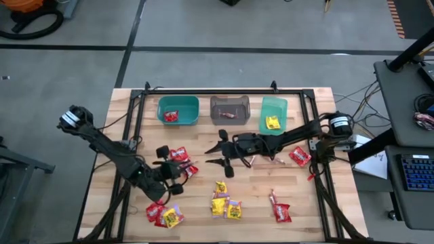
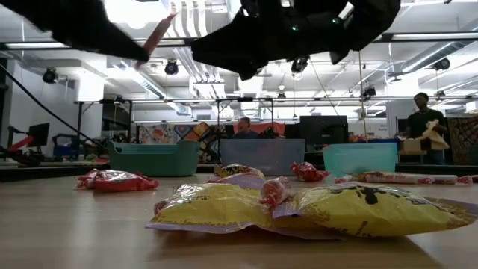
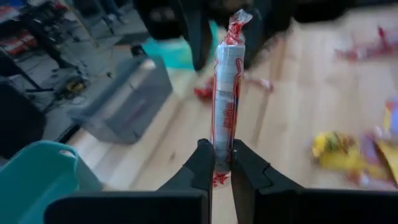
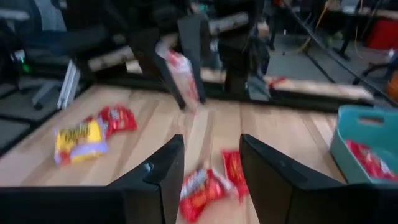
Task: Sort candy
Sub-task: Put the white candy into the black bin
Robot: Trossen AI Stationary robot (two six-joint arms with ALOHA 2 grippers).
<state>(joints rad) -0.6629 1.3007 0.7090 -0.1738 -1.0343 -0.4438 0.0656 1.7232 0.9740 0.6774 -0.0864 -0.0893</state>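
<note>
Pinkish candy stick (image 3: 225, 112), lettering unreadable, pinched in left gripper (image 3: 222, 163) fingers; right gripper (image 4: 210, 167) fingers spread, empty.

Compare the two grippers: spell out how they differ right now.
The left gripper is shut on a pinkish candy stick; the right gripper is open and holds nothing. From above, the left gripper sits near the red packets at the table's left, while the right gripper hangs mid-table, before the grey bin. Both are dark two-finger grippers.
</note>
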